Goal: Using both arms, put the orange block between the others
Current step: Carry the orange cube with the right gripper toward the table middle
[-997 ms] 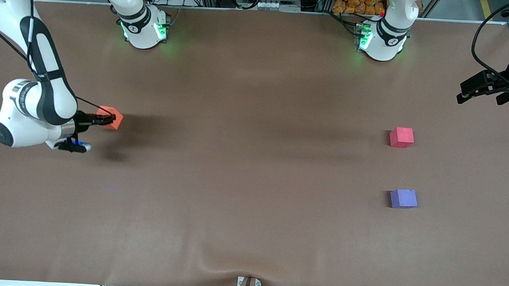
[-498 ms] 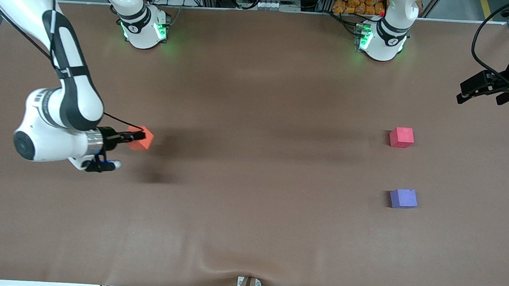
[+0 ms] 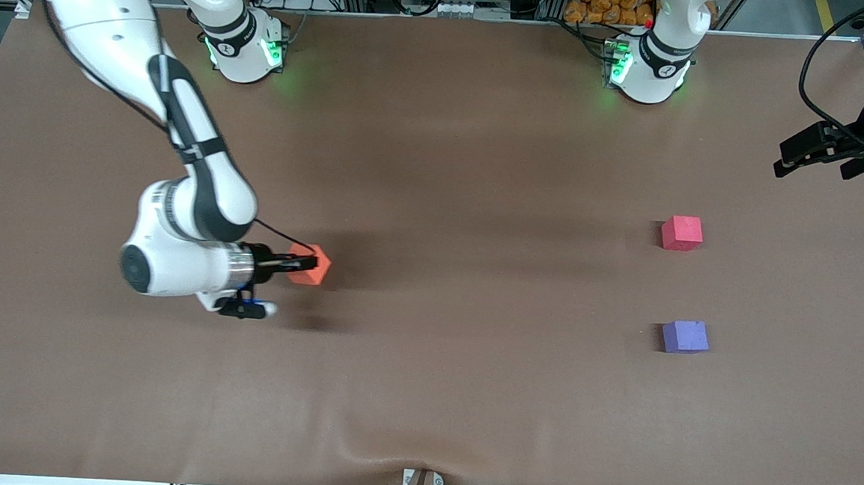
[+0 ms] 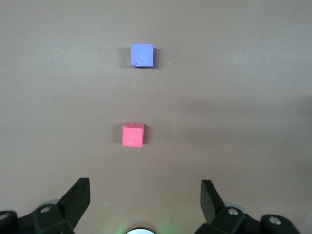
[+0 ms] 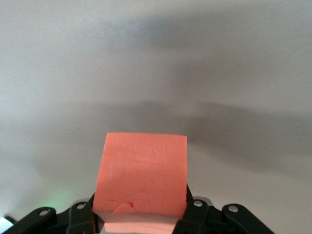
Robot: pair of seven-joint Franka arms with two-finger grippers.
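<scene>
The orange block is pinched by the right gripper above the table, at nine o'clock of the red-pink cube and purple-blue cube; the left gripper is held spread, waiting.

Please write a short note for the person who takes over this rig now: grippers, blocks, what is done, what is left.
Right gripper: shut on the orange block, in the air over the table toward the right arm's end.
Left gripper: open, empty, waiting over the left arm's end.
Red-pink block and purple block: on the table toward the left arm's end, apart, purple nearer the front camera.
Done: orange block picked up.
Left: bring it across, probably hand it over, set it between the two.
</scene>
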